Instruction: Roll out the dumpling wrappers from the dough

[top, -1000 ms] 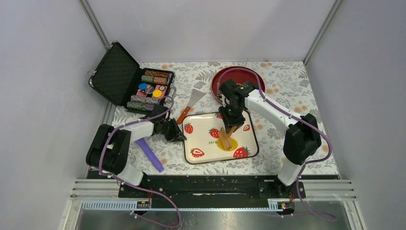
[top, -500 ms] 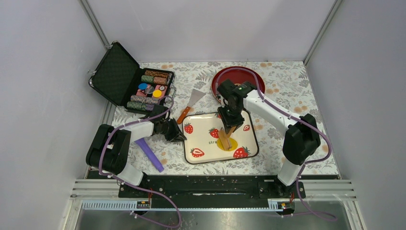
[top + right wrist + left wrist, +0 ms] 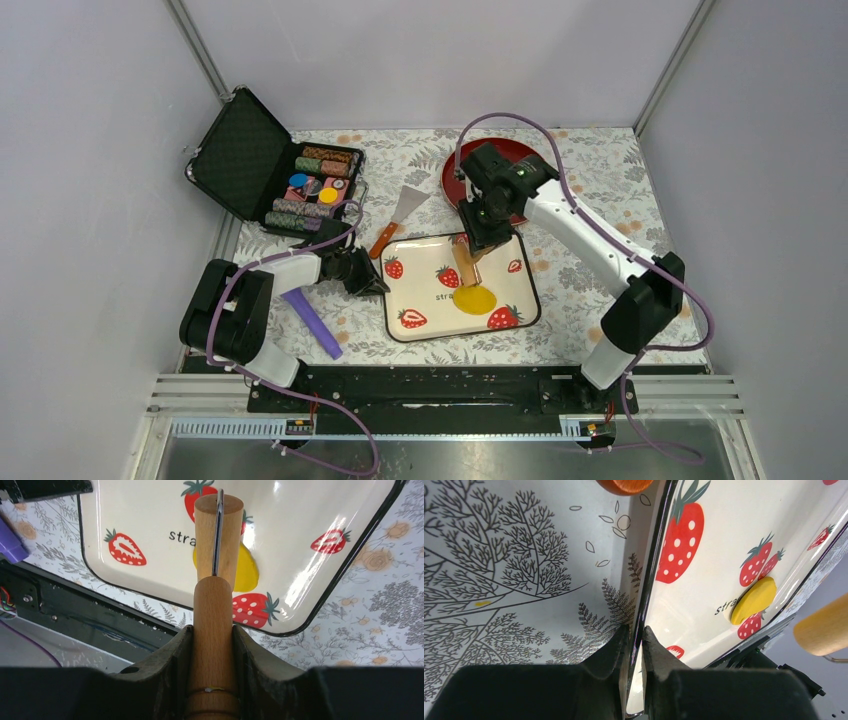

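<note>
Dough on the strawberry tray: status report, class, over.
Left gripper shut on tray. Right gripper shut on rolling pin. Dough flat oval on tray. Nothing blocking.

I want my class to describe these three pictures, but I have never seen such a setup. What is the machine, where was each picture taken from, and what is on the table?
These are two robot arms bolted at the near edge of a table, each ending in a two-finger gripper. The wide picture looks down from above; the other two come from cameras on the wrists. The left gripper pinches the rim of a strawberry tray. The right gripper holds a wooden rolling pin over the tray, where flat yellow dough lies. Also on the table: an open case of poker chips, a spatula, a red plate and a purple stick.
</note>
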